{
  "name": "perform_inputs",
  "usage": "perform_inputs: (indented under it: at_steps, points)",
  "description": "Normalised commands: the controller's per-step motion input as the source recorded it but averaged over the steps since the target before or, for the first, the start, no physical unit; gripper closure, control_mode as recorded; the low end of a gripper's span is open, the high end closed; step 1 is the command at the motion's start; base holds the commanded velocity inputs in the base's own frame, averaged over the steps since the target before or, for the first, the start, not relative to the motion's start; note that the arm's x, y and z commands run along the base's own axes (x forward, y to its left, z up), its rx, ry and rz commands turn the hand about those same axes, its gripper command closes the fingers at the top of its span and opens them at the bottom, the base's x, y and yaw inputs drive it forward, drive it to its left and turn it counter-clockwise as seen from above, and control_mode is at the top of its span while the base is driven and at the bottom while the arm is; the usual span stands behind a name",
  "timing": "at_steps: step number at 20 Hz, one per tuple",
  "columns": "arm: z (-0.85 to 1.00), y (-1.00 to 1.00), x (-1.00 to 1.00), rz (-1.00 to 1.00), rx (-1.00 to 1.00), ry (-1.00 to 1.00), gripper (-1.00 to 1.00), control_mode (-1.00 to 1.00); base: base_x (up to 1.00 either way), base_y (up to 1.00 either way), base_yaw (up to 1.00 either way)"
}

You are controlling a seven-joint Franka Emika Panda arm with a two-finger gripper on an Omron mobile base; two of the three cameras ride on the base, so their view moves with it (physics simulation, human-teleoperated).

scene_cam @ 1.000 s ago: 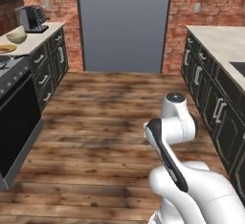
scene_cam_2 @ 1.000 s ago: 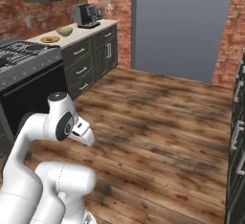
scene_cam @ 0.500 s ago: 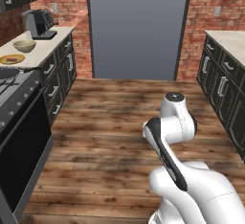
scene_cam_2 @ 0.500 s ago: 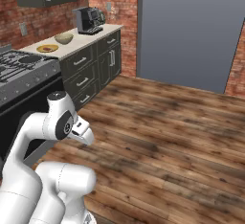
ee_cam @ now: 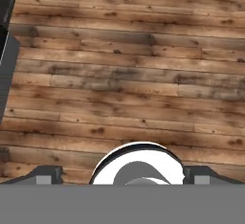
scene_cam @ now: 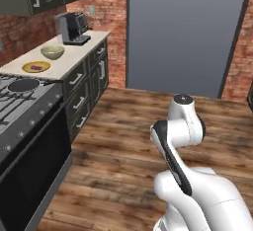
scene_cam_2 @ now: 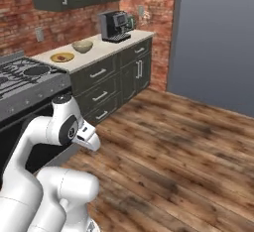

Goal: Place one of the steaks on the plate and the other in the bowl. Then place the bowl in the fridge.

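1. Gripper (ee_cam: pixel 122 177) spread wide, empty, aimed down at bare wood floor (ee_cam: pixel 129 74).
2. Bowl (scene_cam: pixel 52 52) and plate (scene_cam: pixel 36 67) on counter (scene_cam: pixel 79 47), beside stove (scene_cam: pixel 20 96).
3. Steak (scene_cam: pixel 36 67) on plate.
4. Both lie well off, ahead-left of gripper.

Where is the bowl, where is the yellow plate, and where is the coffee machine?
bowl (scene_cam: pixel 52 52): left base view, on its pale inside.
plate (scene_cam: pixel 28 69): left base view, on its yellow rim, left of the red piece lying on it.
coffee machine (scene_cam_2: pixel 113 26): right base view, on its dark front.
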Motion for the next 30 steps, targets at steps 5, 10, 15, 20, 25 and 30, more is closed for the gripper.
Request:
perform_inputs:
  at_steps: [5, 10, 15, 20, 25, 30]
  points:
    - [0.0, 0.0, 0.0, 0.0, 0.0, 0.0, -1.0, 1.0, 0.98, -0.21, 0.69]
    - [0.0, 0.0, 0.0, 0.0, 0.0, 0.0, -1.0, 1.0, 0.86, -0.35, 0.71]
    - [0.0, 0.0, 0.0, 0.0, 0.0, 0.0, -1.0, 1.0, 0.68, -0.44, 0.7]
    - [0.0, 0.0, 0.0, 0.0, 0.0, 0.0, -1.0, 1.0, 0.46, -0.69, 0.57]
    - [0.0, 0.0, 0.0, 0.0, 0.0, 0.0, -1.0, 1.0, 0.44, -0.99, 0.36]
    - [0.0, 0.0, 0.0, 0.0, 0.0, 0.0, -1.0, 1.0, 0.59, -1.0, 0.26]
